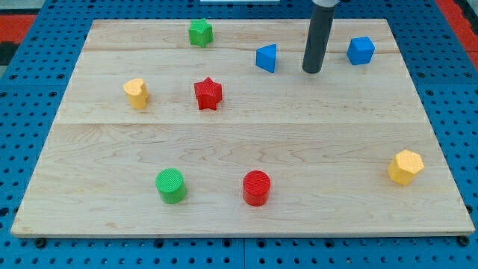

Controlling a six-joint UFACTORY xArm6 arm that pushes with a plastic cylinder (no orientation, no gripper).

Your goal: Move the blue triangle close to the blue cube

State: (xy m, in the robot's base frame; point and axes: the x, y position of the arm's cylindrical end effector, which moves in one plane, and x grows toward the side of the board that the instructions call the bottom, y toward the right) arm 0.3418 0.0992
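Note:
The blue triangle (pixel 267 58) lies near the view's top, right of centre. The blue cube (pixel 361 50) sits further to the view's right, near the top edge of the board. My tip (pixel 311 70) stands on the board between them, a short way right of the triangle and left of the cube, touching neither.
On the wooden board (pixel 239 149) are a green star (pixel 200 33) at the top, a red star (pixel 208 94), a yellow heart-like block (pixel 136 93) at left, a green cylinder (pixel 171 185), a red cylinder (pixel 256 187), and a yellow hexagonal block (pixel 405 167) at right.

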